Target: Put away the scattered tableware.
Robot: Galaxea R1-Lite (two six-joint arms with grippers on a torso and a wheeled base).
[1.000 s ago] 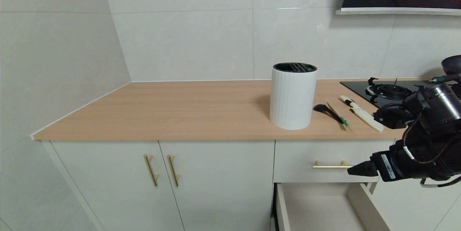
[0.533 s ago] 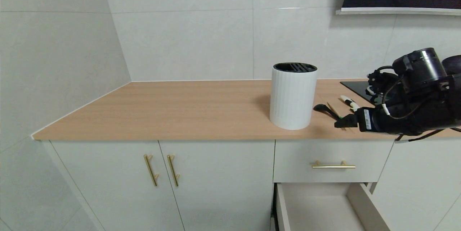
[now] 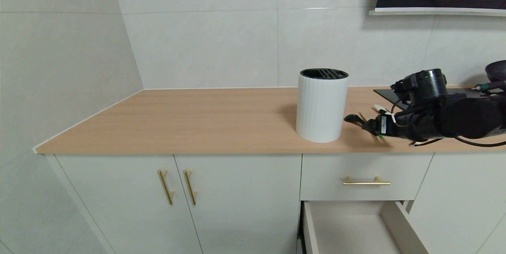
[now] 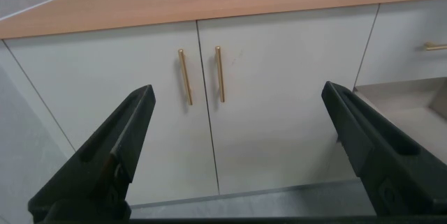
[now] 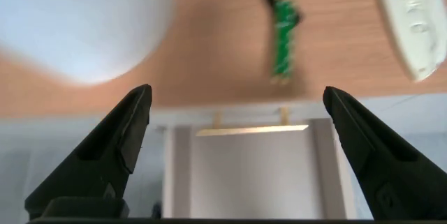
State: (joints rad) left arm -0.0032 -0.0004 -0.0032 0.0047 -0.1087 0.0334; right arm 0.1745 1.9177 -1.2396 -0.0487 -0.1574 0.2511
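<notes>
At right of centre in the head view, the right gripper [image 3: 371, 126] hovers, jaws spread and empty, over green-tipped chopsticks [image 5: 283, 35] lying on the countertop [image 3: 205, 119] between black spoon [image 3: 351, 118] and white knife [image 5: 412, 18], while the left gripper [image 4: 237, 97] is likewise spread.

We find the holder [image 3: 321, 105] on the counter [image 3: 197, 123], near its front edge. Just right of the holder lies the spoon [image 3: 351, 118], then the chopsticks [image 5: 283, 32], and farther right the knife [image 5: 412, 21]. The hob [image 3: 384, 93] sits right of the holder and farther back. The right gripper [image 3: 369, 125] hangs over the chopsticks. Below the holder, a little to its right, is 1 closed drawer [image 3: 328, 175] with 1 open drawer [image 3: 355, 230] under it. Below and left of the holder are 2 doors [image 3: 185, 206], and the left gripper [image 4: 236, 93] faces them.
</notes>
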